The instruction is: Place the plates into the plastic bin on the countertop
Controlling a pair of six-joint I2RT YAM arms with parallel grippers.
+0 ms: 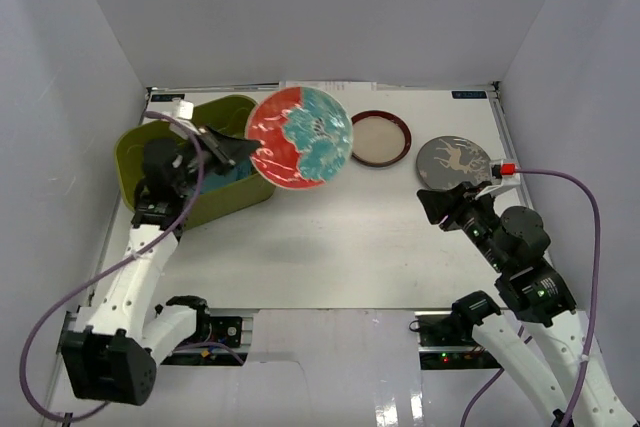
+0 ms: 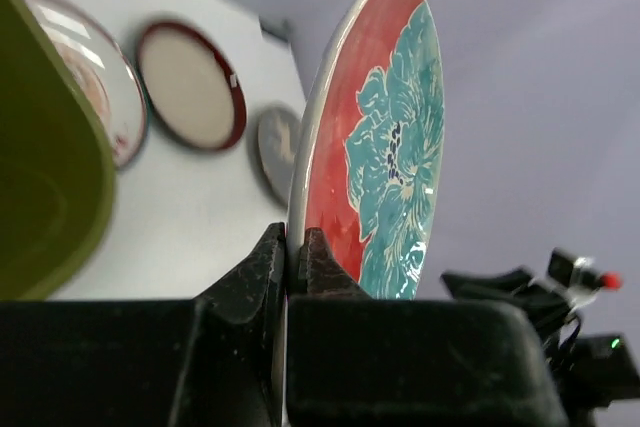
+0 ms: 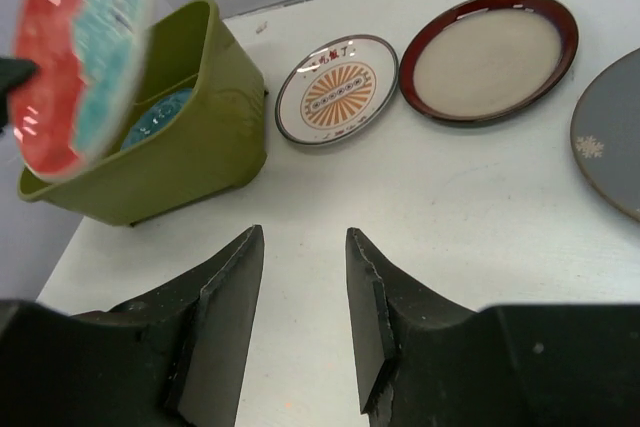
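The plastic bin (image 1: 225, 202) stands at the far left of the tabletop (image 1: 330, 247), just ahead of the left arm (image 1: 140, 257). A teal plate (image 3: 160, 117) already lies inside it.

The left jaws are closed on the rim of the red floral plate (image 1: 300, 137). The left wrist view shows the rim pinched between both jaws, with the plate (image 2: 375, 157) standing on edge above them. The plate is held clear of the tabletop. In the top view it sits at the bin's right-hand end, overlapping that rim, with its painted face turned up toward the camera.

Governing relation: the bin opening lies to the left of the held plate and below it. The plate's flat face is steeply tilted, not level with the bin floor. Judgement: the left arm is the only arm placed to finish this transfer. The plate needs to travel left over the opening and descend, and its face must clear the near rim.

The orange sunburst plate (image 3: 337, 87) lies flat just right of the bin. The red-rimmed cream plate (image 1: 380, 137) lies flat beside it. The grey deer plate (image 1: 453, 160) lies flat further right.

The right jaws are open and hold nothing. They hover over bare tabletop just short of the grey deer plate, which is the plate nearest the right arm (image 1: 530, 287).
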